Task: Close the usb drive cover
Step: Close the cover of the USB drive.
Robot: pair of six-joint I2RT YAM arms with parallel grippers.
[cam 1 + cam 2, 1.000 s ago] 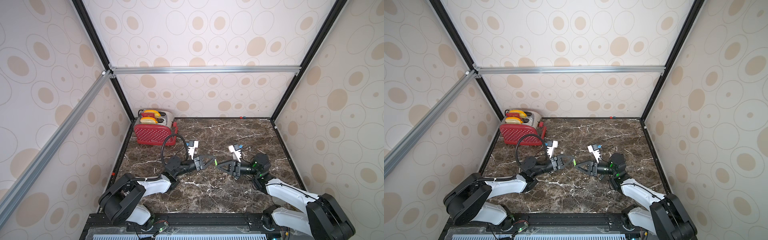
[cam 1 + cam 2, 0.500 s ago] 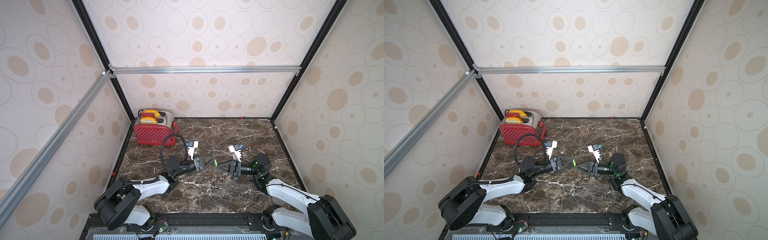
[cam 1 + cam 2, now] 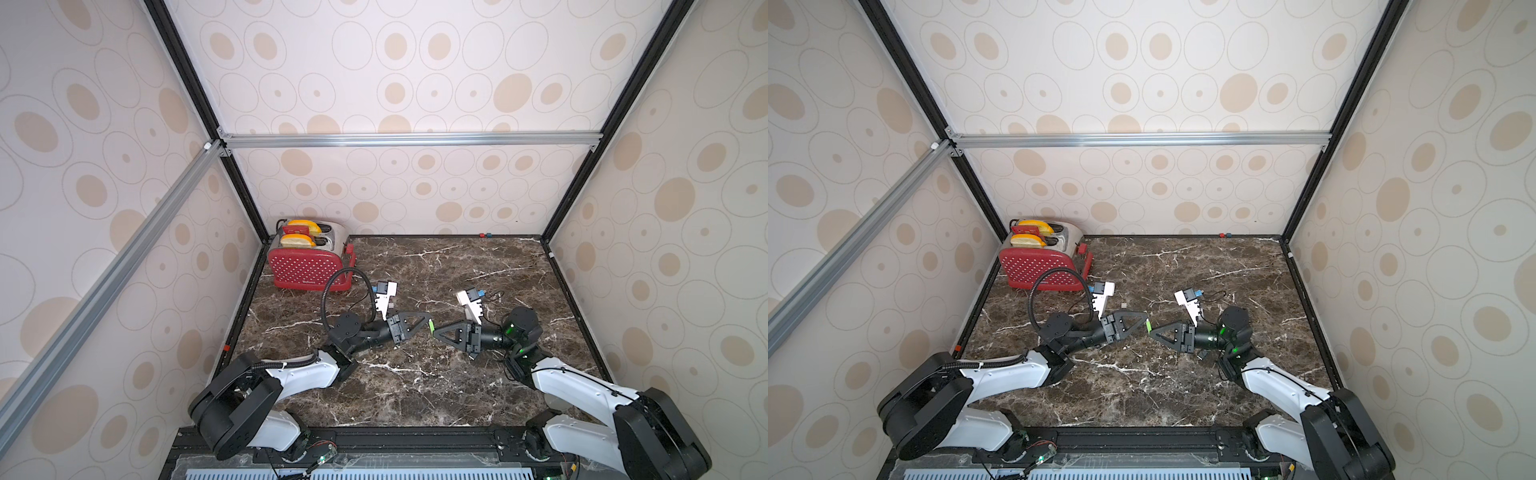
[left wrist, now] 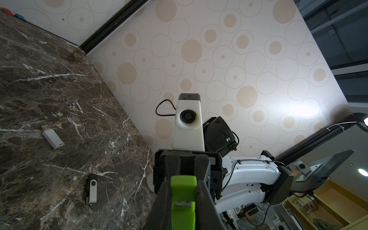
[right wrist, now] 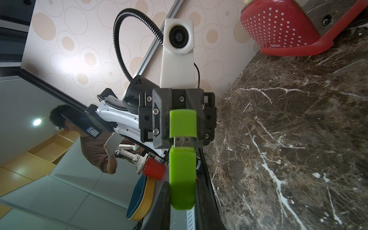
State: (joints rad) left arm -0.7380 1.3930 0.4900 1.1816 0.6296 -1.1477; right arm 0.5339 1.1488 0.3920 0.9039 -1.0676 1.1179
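A bright green usb drive (image 3: 431, 323) (image 3: 1147, 325) hangs high above the dark marble table (image 3: 415, 386), between my two grippers, which meet tip to tip. My left gripper (image 3: 427, 320) (image 4: 183, 199) is shut on the green cover (image 5: 183, 123). My right gripper (image 3: 435, 330) (image 5: 182, 185) is shut on the drive's body (image 5: 182, 169) (image 4: 183, 184). Body and cover are in line. A short stretch of the metal plug (image 5: 182, 141) shows between them.
A red toaster (image 3: 307, 266) (image 3: 1040, 266) stands in the back left corner. A white usb stick (image 4: 52, 138) and a black-and-silver swivel stick (image 4: 92, 188) lie on the marble behind the grippers. Patterned walls close in three sides.
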